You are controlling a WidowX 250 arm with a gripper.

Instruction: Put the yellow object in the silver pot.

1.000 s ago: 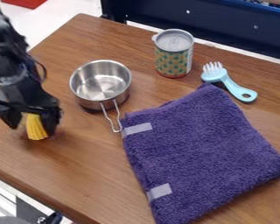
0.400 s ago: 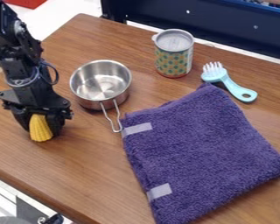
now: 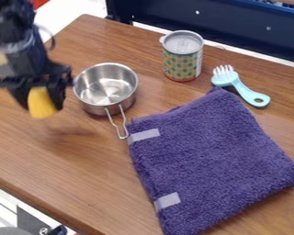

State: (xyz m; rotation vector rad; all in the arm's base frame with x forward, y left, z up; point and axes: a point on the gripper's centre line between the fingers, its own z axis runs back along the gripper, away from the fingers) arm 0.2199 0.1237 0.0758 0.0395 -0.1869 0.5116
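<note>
At the left of the camera view my gripper (image 3: 41, 103) is shut on the yellow object (image 3: 41, 103), a ribbed piece held between its fingers. Both hang above the wooden table, with a faint shadow below them. Just right of the gripper, the silver pot (image 3: 106, 87) stands upright on the table, its inside bare and its wire handle pointing toward the camera. The yellow object is outside the pot, to the left of its rim.
A purple folded towel (image 3: 211, 160) covers much of the right side of the table (image 3: 82, 183). A can (image 3: 183, 57) with a dotted label stands behind the pot to the right. Beyond the towel lies a light blue brush (image 3: 240, 87).
My gripper has closed around the yellow object and lifted it up off the table. The pot, towel, can and brush have stayed in place.
</note>
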